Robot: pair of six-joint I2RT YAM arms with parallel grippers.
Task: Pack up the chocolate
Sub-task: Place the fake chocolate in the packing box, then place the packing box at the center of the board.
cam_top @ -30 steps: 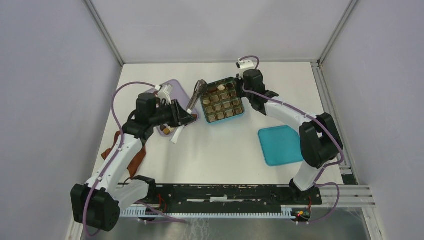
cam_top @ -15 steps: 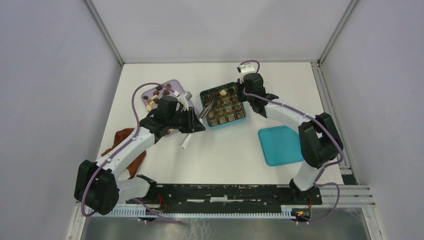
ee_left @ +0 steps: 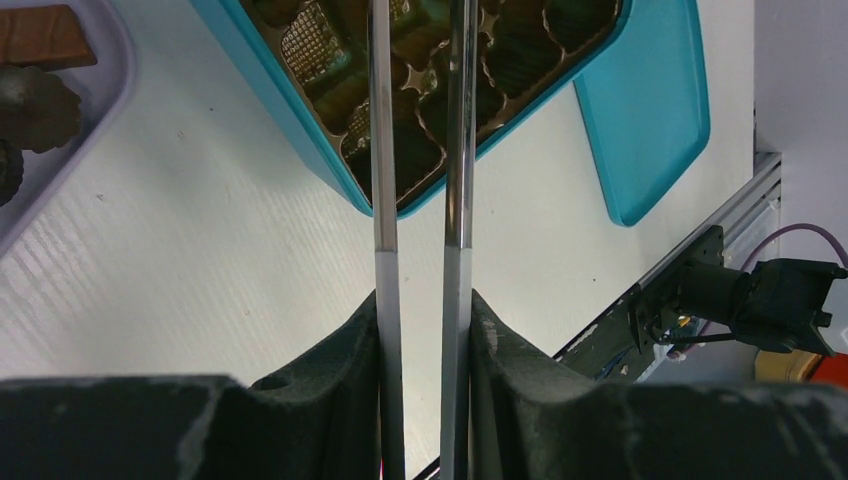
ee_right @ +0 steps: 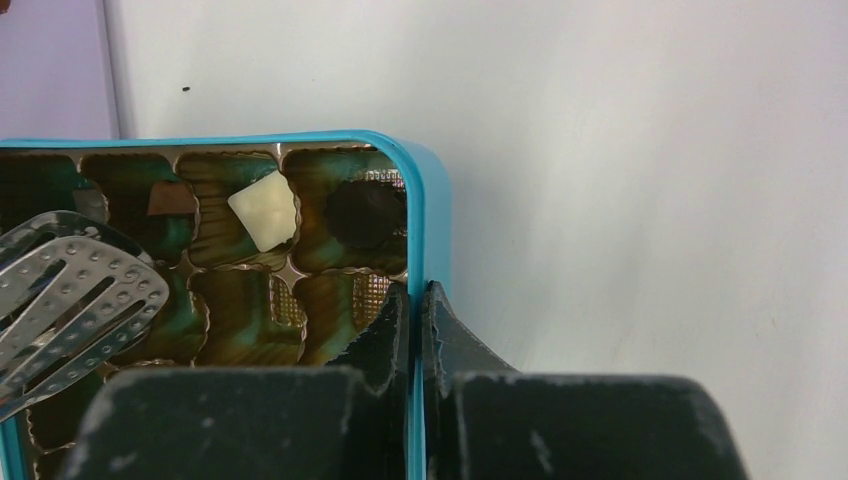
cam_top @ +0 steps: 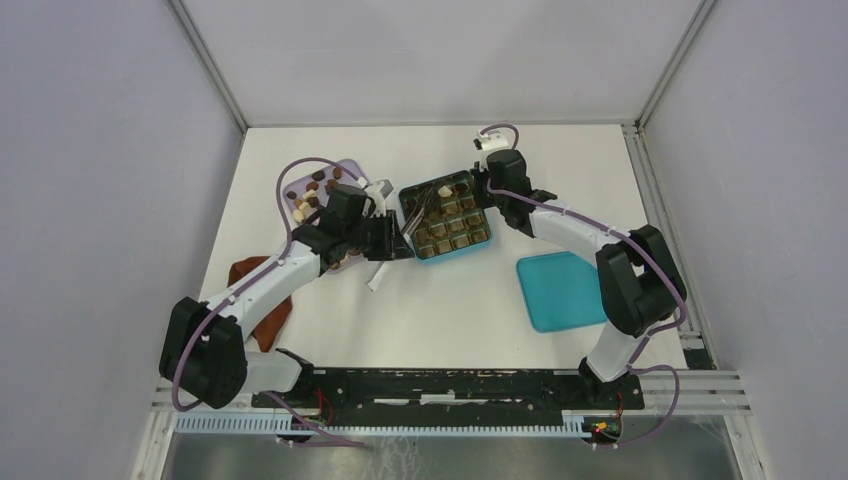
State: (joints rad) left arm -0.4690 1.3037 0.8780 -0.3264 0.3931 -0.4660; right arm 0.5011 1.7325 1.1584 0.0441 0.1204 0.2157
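My left gripper (cam_top: 387, 241) (ee_left: 422, 300) is shut on a pair of metal tongs (cam_top: 420, 205) (ee_left: 458, 150), whose arms reach over the teal box (cam_top: 450, 254) (ee_left: 300, 130). Their perforated tips (ee_right: 70, 290) hover over the box's cells; whether they hold a piece I cannot tell. My right gripper (cam_top: 484, 186) (ee_right: 415, 295) is shut on the box's rim (ee_right: 430, 200). A cream chocolate (ee_right: 263, 210) and a dark one (ee_right: 365, 215) lie in neighbouring cells. More chocolate (cam_top: 308, 196) (ee_left: 40, 35) sits on the lilac tray (cam_top: 345, 166) (ee_left: 110, 90).
The teal lid (cam_top: 562, 290) (ee_left: 650, 110) lies flat to the right of the box. A reddish-brown cloth (cam_top: 262, 302) lies under the left arm near the left wall. The black rail (cam_top: 450, 385) runs along the near edge.
My left arm moved down and slightly right, lowering the tongs over the teal box. The right gripper kept its hold on the rim, and the box shifted slightly.
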